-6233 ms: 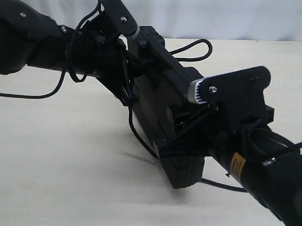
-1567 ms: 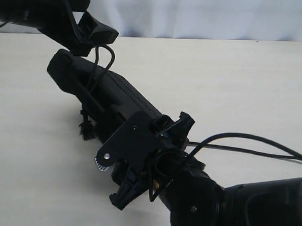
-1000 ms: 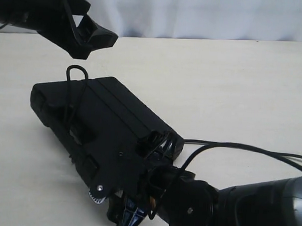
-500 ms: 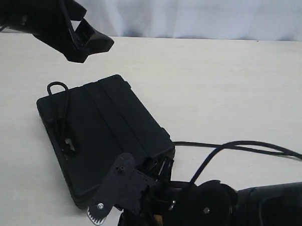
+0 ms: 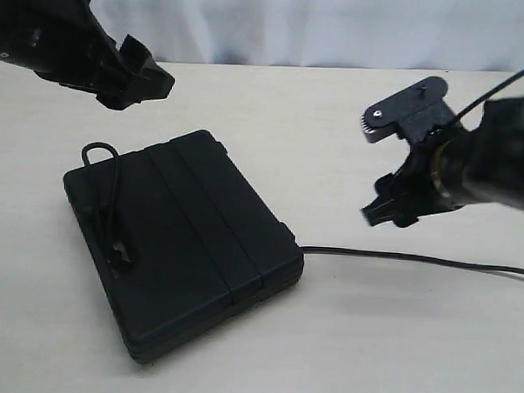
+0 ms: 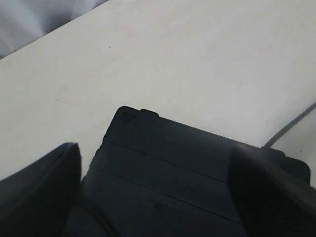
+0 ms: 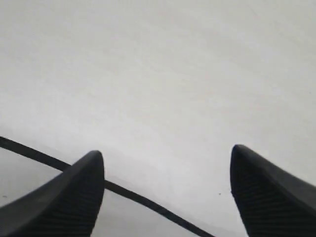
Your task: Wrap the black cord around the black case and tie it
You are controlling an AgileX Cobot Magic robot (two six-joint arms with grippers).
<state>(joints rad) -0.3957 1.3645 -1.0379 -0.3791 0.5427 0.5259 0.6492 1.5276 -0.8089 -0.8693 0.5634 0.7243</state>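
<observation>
The left gripper [image 5: 139,72] hung with its fingers [image 6: 42,192] spread wide, gripping nothing. The black case [image 5: 186,245] lay flat on the table [image 5: 266,110], just below and ahead of their tips. The black cord [image 5: 108,198] lay across the end of the lid on those fingers' side, its loop poking past the edge. The right gripper [image 7: 165,168] was well apart from the case, fingers [image 7: 269,190] parted and empty. A thin black line [image 7: 133,193] (cord or cable, I could not tell) crossed the table beneath them.
</observation>
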